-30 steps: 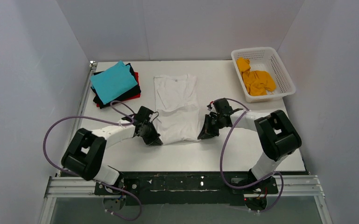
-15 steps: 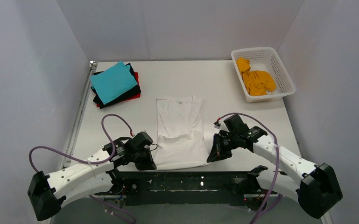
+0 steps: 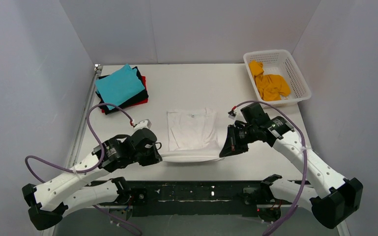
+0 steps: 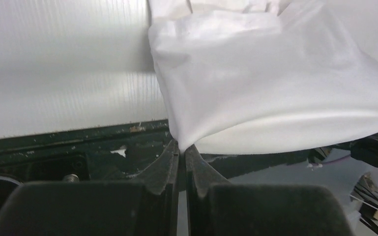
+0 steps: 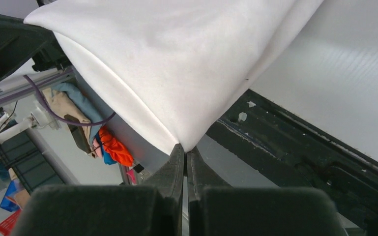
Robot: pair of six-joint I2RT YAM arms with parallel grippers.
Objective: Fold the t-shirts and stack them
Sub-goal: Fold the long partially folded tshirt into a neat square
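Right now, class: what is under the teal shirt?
Under the teal shirt: a black shirt, with a red shirt showing at the edge. Anything deeper is covered.

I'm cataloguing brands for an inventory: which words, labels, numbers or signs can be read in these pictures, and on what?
No text is readable in any view.
Small mark at the collar of the white t-shirt: too small to read.
Basket: no print visible.

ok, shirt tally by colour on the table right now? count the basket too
white t-shirt: 1
teal t-shirt: 1
black t-shirt: 1
red t-shirt: 1
orange t-shirt: 1, bunched up, possibly more
basket: 1
Total: 5 shirts, 1 basket
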